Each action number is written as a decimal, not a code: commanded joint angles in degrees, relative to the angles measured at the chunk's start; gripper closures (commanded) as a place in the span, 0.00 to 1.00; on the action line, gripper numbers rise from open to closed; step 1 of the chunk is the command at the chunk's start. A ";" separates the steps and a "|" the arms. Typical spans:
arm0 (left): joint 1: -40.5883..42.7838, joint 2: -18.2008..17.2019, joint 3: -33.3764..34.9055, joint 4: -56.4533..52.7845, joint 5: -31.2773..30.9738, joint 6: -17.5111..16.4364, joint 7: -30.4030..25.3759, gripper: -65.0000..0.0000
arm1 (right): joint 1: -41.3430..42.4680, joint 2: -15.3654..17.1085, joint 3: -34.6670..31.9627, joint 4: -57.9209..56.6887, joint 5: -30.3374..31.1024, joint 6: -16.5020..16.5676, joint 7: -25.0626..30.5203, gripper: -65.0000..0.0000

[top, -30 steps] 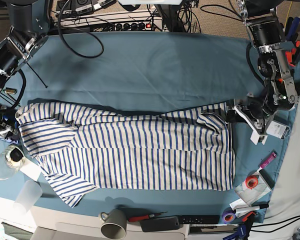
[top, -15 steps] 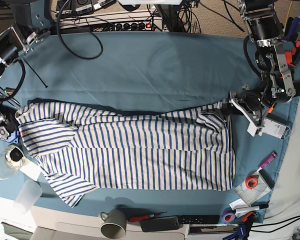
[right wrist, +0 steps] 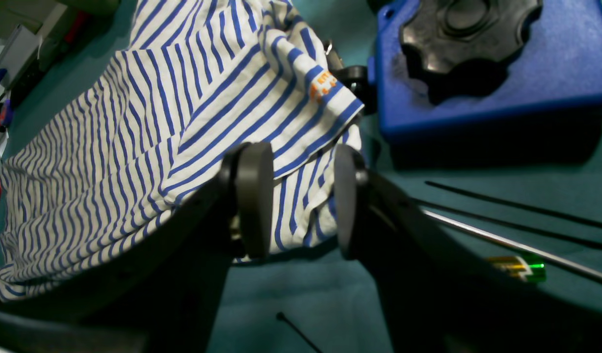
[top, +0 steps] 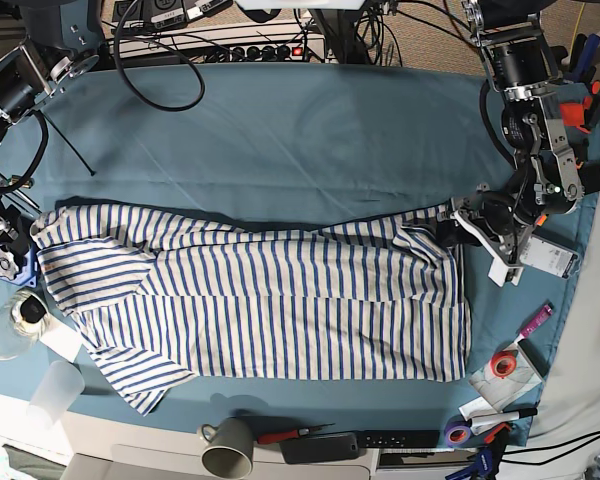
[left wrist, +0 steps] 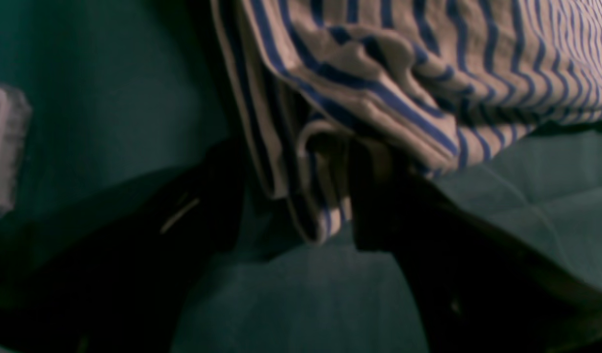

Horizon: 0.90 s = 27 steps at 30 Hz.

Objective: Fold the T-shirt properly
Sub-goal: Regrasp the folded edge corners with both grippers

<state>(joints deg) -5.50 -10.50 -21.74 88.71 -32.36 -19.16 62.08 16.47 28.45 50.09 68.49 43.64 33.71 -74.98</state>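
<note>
A small orange tag on the hem of the soft white T-shirt with thin blue stripes [right wrist: 148, 122] carries print too small to read. The shirt lies flat across the teal-covered worktop [top: 310, 130]. The right pincer [right wrist: 303, 201] stands spread, nothing between its pads. The left pincer [left wrist: 301, 206] is spread around the opposite bunched corner.
</note>
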 commanded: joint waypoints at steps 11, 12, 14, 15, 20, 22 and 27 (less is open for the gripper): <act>-2.45 -0.94 -0.11 3.76 -2.84 -0.46 1.60 0.49 | 0.98 1.53 -7.21 1.20 1.31 0.39 3.26 0.67; -2.45 -0.94 -0.11 4.09 -2.84 -0.46 1.60 0.49 | 0.98 1.53 -9.14 1.20 1.11 0.35 4.44 0.67; -2.45 -0.92 -0.11 4.22 -2.84 -0.46 1.62 0.49 | 0.98 1.53 -12.74 1.20 1.07 -0.59 7.58 0.67; -2.43 -0.92 -0.11 4.22 -2.84 -0.46 1.84 0.49 | 0.98 1.53 -14.34 1.20 1.05 -1.55 8.76 0.67; -2.43 -0.92 -0.11 4.20 -2.78 -0.48 2.40 0.49 | 0.90 -0.31 -18.40 1.16 -2.73 -2.73 9.62 0.67; -2.43 -0.90 -0.09 4.20 -1.42 -0.46 2.40 0.49 | 0.42 -1.90 -18.38 1.16 -2.80 -2.69 10.27 0.67; -2.40 -0.90 -0.09 4.15 3.96 -0.44 1.75 0.49 | -2.34 -5.62 -18.38 1.16 -4.63 -2.58 14.71 0.67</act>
<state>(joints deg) -6.70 -10.85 -21.78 91.79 -27.62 -19.35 65.01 12.80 21.54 31.44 68.62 37.87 30.92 -61.82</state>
